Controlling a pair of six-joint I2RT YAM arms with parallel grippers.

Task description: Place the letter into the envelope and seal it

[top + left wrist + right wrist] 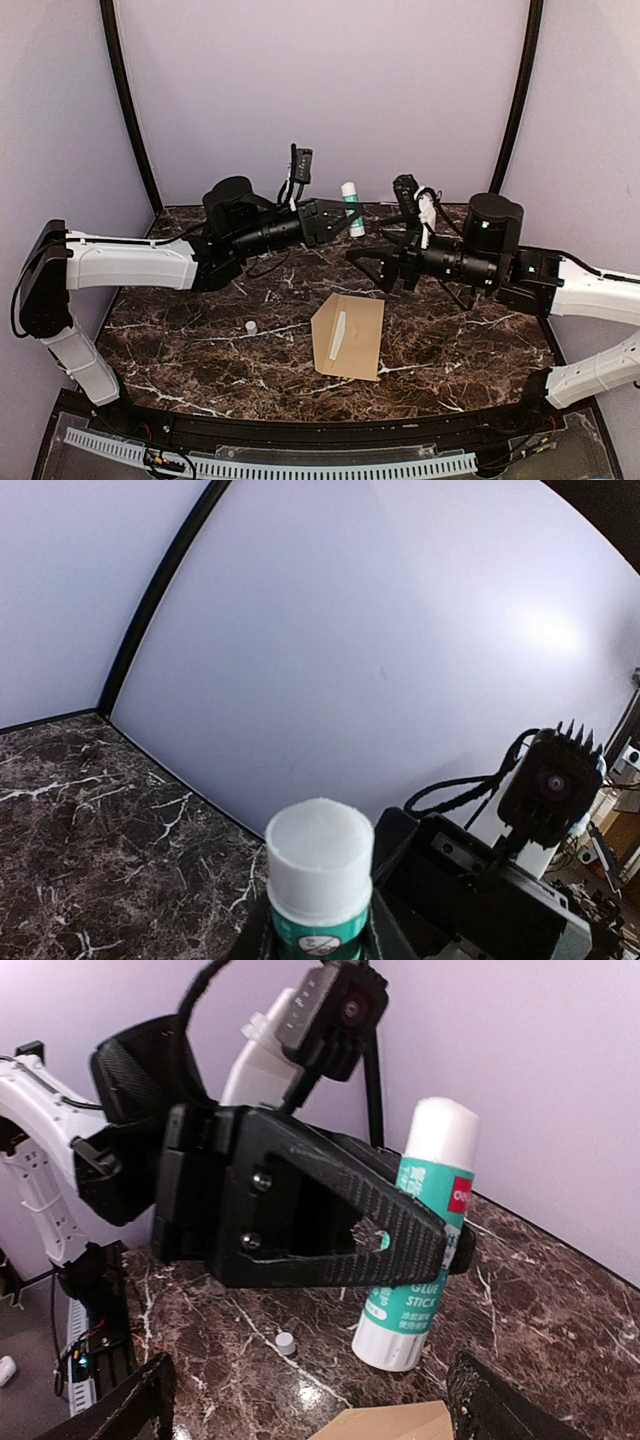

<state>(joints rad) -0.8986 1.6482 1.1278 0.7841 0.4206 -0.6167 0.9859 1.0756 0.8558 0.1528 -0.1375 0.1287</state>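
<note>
Far left: cap [250, 327] lying loose on the table [180, 350]. Then left gripper [345, 214] clamping the uncapped glue stick [435, 1175] near the back wall. Centre: envelope [360, 340] lying flat, pale strip showing on it. The letter isn't showing separately, likely inside. Then right gripper [372, 268] hanging wide apart, holding nothing. Looks like the sealing step. Next: gluing the flap, folding it shut. Counting 1 envelope, 1 glue stick, 1 cap.

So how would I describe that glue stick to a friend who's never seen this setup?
Start at the dark marble table and follow the left arm to its black left gripper near the back wall. Clamped in it stands the glue stick, a white tube with a green label. Its neighbour differs plainly: the brown envelope lies flat nearer the front.
</note>
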